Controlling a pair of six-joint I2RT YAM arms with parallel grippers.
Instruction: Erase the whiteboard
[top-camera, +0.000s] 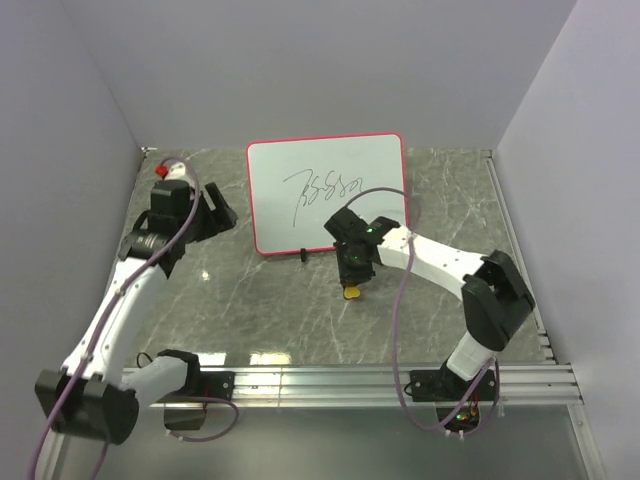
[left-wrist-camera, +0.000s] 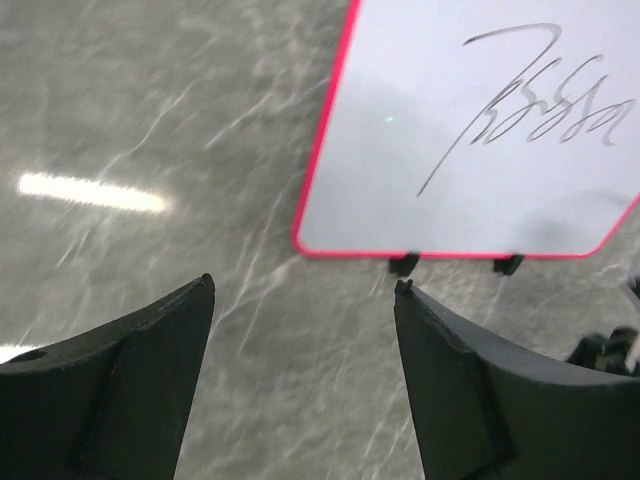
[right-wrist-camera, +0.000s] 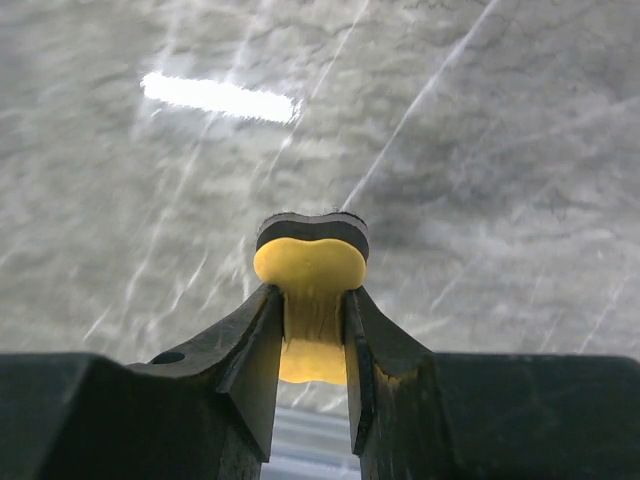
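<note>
Right hand tight around half-hidden yellow eraser; left hand agape near whiteboard, its top out of frame.

On one marble table: one whiteboard at the far side, bearing one black scribble and two clip feet; one yellow eraser nearer; two robot arms, the left arm and the right arm.

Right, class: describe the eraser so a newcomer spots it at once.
Start at the whiteboard on the marble table. In front of its lower edge, the right pincer grips the eraser. It is small, yellow and bone-shaped, the only yellow thing there.
</note>
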